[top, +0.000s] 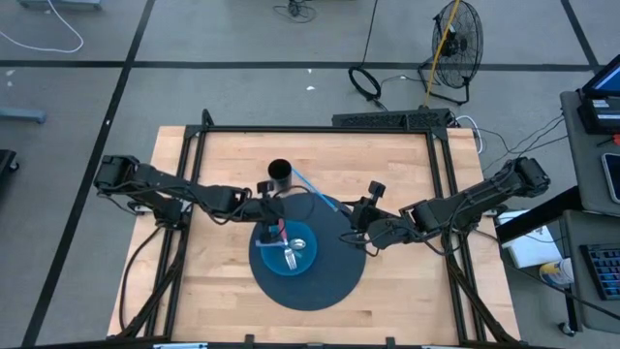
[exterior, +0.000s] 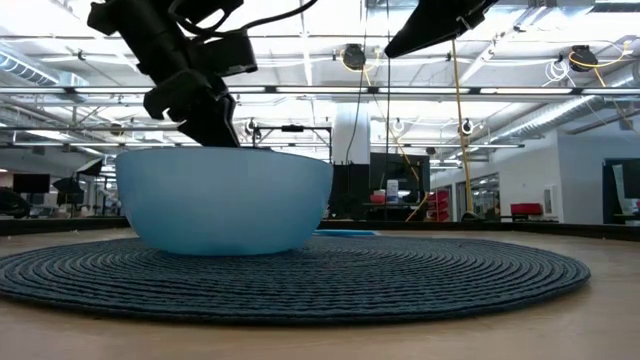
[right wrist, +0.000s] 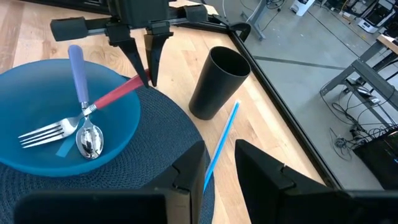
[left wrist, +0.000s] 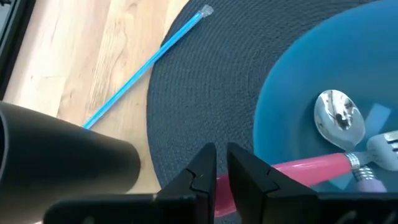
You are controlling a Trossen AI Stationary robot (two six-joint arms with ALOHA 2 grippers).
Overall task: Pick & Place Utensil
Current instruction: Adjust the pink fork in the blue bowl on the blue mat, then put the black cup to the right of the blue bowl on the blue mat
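High view: my left gripper (top: pixel 274 230) sits at the bowl's (top: pixel 312 258) rim on the cup (top: pixel 280 175) side, my right gripper (top: pixel 356 236) waits beside the bowl over the mat (top: pixel 334 283), and a blue straw (top: pixel 315 192) lies by the cup. Left wrist view: my fingers (left wrist: pixel 200 175) are clenched around the fork's (left wrist: pixel 336 117) pink handle, its silver head in the bowl beside a spoon (left wrist: pixel 380 150). Right wrist view: my right fingers (right wrist: pixel 187 167) stand released above the straw, apart from the bowl.
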